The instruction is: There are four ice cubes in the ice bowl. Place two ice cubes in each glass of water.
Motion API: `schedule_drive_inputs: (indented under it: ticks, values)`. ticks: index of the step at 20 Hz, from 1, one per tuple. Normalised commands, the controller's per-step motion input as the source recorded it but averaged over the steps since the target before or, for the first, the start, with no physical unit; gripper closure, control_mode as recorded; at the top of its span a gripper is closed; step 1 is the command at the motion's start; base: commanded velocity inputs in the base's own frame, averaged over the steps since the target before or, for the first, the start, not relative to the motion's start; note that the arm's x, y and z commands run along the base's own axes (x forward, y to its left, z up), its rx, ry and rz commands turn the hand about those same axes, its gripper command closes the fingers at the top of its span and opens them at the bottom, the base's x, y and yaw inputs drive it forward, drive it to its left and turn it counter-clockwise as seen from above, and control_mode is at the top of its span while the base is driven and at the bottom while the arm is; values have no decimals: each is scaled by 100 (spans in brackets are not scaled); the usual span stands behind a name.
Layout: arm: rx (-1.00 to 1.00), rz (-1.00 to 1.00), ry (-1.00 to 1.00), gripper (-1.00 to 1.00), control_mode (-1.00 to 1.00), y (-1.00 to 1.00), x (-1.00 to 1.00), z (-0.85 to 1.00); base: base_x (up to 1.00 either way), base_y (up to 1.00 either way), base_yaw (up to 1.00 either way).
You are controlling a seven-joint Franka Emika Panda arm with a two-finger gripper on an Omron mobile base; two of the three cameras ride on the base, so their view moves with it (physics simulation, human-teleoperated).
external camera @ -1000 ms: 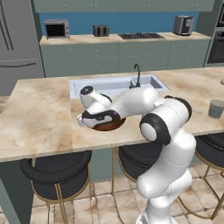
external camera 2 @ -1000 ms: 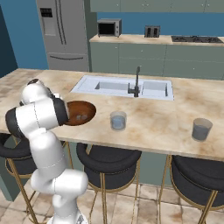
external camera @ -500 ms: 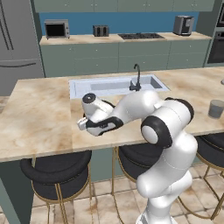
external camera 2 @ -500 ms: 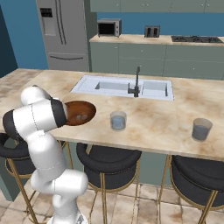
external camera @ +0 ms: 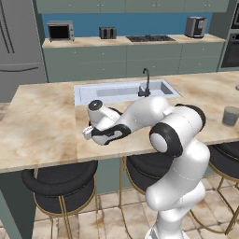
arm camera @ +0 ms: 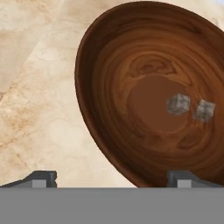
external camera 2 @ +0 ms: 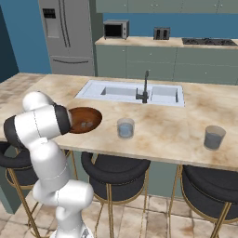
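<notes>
Careful: fingers [arm camera: 111,177] are spread wide over the bowl [arm camera: 109,65], and those two close-set ice cubes [arm camera: 191,107] could skid up the slope if you nudge them.

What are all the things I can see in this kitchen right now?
ice bowl: one, reddish-brown wood, on the island counter's front left.
ice cubes: two showing, greyish and see-through, side by side in the bowl's bottom.
glasses of water: two, clear bluish-grey, one right of the bowl, one far right.
sink: one, pale, with a dark tap, set in the island.
stools: black seats on gold legs, under the counter.
microwave, toaster, hob: one each, back counter.
fridge: one, grey, back left.
hand: one, dark tips spread open, over the bowl's near rim, holding nothing.
</notes>
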Motion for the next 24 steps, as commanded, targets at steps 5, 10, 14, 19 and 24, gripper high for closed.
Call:
schedule_drive_inputs:
  ticks: [5,10,14,19,24]
  values:
    - [0,2,1,-100,-100,0,29,-19,0,0,0]
    - [-2,6,0,-100,-100,0,55,-12,0,0,0]
    - [-3,6,0,-100,-100,1,15,-12,0,0,0]
    - [-5,1,0,-100,-100,4,-4,-16,0,0,0]
    - [-2,0,0,-100,-100,0,-12,-8,0,0,0]
